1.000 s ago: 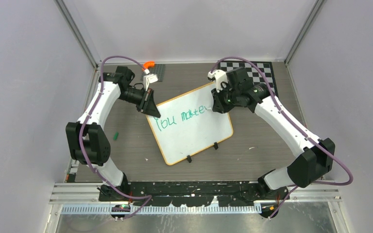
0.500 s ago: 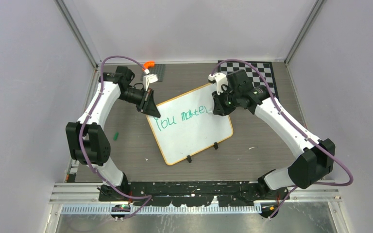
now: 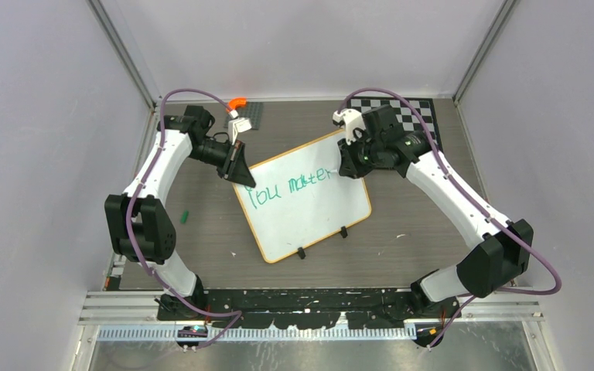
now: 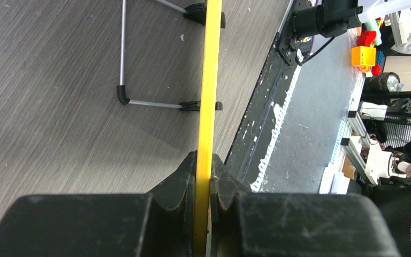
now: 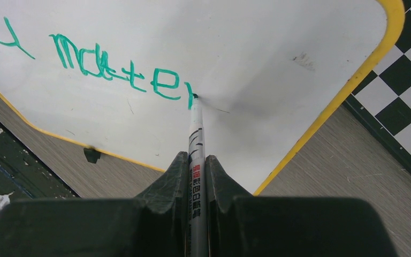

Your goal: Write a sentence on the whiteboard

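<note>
Right wrist view: the right fingers (image 5: 171, 176) are clamped on the marker (image 5: 196, 140). Its tip touches the whiteboard (image 5: 257, 48) at the end of the sentence (image 5: 118, 72). The green writing reads "You matter" so far, and I judge the last letter to be unfinished. No second line is written yet.

Left wrist view: the left fingers (image 4: 182, 176) are clamped on the board's yellow rim (image 4: 212, 64), seen edge-on. From the top view, the whiteboard sits mid-table between the two arms, turned at an angle, and the left fingers hold its far-left corner.

Procedure for the stroke in hand:
1. I hold the tip in light, even contact. Heavy pressure would likely push the board against the left grip.
2. I draw short strokes and match the height of the letters already written.
3. I lift the tip fully off the surface before moving to the next start point.
4. I leave the left clamp closed throughout.

Clearances: a broad bare white area runs from the tip to the rounded yellow corner. Just past that corner lies the chequered board (image 5: 401, 64), so I judge the first line should end here. The lower half of the whiteboard is bare and gives room for a second line. Black clip feet (image 3: 302, 253) sit on the near rim, and open table (image 3: 418, 232) lies beyond them.
</note>
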Available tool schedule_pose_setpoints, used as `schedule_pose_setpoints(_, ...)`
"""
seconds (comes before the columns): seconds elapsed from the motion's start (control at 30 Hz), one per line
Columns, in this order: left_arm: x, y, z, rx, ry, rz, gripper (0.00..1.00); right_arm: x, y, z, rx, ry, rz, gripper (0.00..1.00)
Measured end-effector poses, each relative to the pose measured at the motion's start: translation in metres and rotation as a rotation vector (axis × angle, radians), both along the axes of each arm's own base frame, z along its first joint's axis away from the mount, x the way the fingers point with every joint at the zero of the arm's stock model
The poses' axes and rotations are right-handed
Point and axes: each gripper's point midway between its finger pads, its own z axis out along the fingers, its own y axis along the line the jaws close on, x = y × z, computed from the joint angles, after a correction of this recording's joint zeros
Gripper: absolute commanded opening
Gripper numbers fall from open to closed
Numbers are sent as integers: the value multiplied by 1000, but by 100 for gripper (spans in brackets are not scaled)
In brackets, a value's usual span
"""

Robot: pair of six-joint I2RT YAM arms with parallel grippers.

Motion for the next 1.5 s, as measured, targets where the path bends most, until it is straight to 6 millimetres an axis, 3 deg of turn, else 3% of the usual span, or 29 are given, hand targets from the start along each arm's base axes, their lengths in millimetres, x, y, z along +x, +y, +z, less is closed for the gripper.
schedule_pose_setpoints(0.33,0,0,0,0,2,1,0,7,-7,7,-4,-16,-23,0)
schedule_pose_setpoints(0.53,0,0,0,0,3,2,19,-1,-1,19,25,-9,25,0)
schedule_pose_setpoints(0.7,1,4,-5,40,8,16,26,-23,9,28,51,6,87,0)
schedule_pose_setpoints(0.87,2,6,-7,56,15,25,27,-58,34,37,36,-37,186,0)
schedule_pose_setpoints(1.5,0,7,-11,67,28,32,28,-125,77,-7,52,73,375,0)
